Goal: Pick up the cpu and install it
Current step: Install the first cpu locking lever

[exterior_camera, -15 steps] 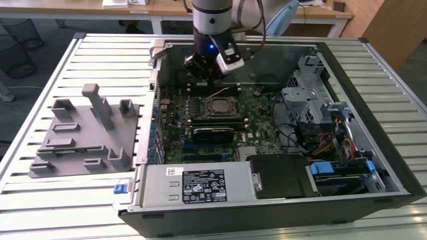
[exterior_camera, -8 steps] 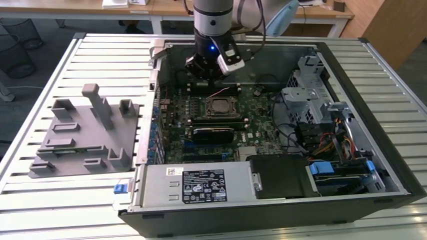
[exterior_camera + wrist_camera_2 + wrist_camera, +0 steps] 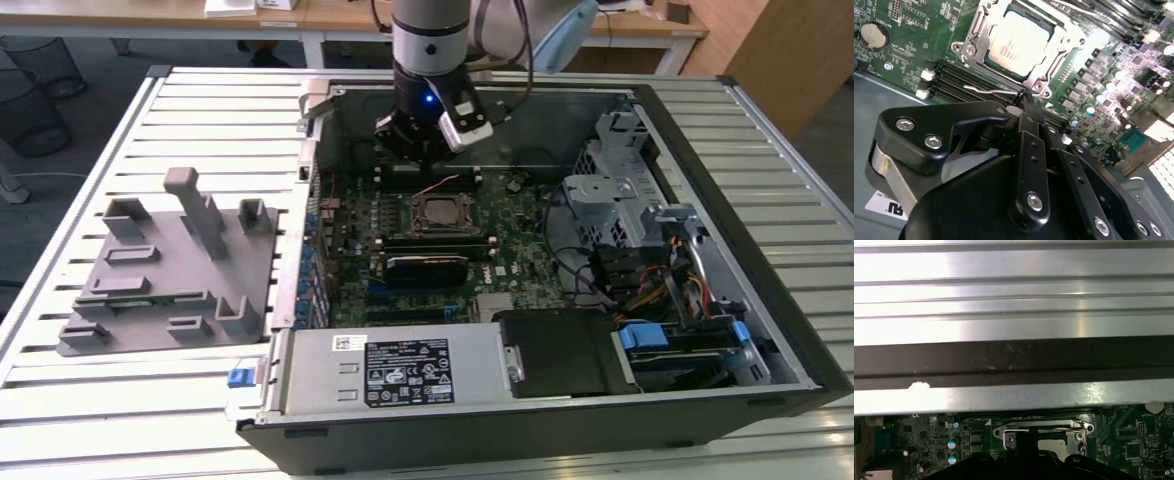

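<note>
The cpu [image 3: 1018,42], a silvery square with a pale rim, lies flat inside the silvery socket frame [image 3: 974,45] on the green motherboard [image 3: 523,215]. In the exterior view the cpu [image 3: 439,212] sits mid-board. My gripper [image 3: 1026,100] hangs just beyond the socket's far edge, its black fingers [image 3: 1029,130] pressed together. Their tips meet the end of the thin metal socket lever [image 3: 991,91]; they do not pinch it. From outside, the gripper [image 3: 424,155] stands low inside the open computer case, close above the board. The first wrist view catches the socket frame [image 3: 1044,432].
The case's metal walls [image 3: 481,110] ring the board. A drive cage [image 3: 621,200] and cable bundles [image 3: 641,285] crowd the exterior view's right. A power supply [image 3: 394,370] fills the near side. A grey plastic fixture [image 3: 174,265] sits on the slatted table [image 3: 200,100].
</note>
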You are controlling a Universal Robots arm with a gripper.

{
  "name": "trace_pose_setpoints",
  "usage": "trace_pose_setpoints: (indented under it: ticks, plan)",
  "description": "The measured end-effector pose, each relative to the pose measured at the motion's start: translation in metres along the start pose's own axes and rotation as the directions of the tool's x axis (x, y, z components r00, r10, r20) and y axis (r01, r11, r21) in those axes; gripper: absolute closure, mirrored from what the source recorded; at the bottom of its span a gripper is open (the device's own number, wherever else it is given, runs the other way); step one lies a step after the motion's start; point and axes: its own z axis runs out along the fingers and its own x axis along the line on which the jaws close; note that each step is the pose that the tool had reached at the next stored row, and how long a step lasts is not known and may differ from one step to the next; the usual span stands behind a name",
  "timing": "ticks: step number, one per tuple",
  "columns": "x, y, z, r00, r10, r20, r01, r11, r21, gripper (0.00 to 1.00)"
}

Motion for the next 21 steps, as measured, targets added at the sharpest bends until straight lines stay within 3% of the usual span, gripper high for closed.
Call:
trace_pose_setpoints:
  ticks: [12, 21]
  plan:
    - [-0.0042, 0.009, 0.0105, 1.0, 0.0, 0.0002, 0.0, 1.0, 0.0007, 0.89]
    - [-0.0094, 0.01, 0.0147, 1.0, 0.0, 0.0002, 0.0, 1.0, 0.003, 0.89]
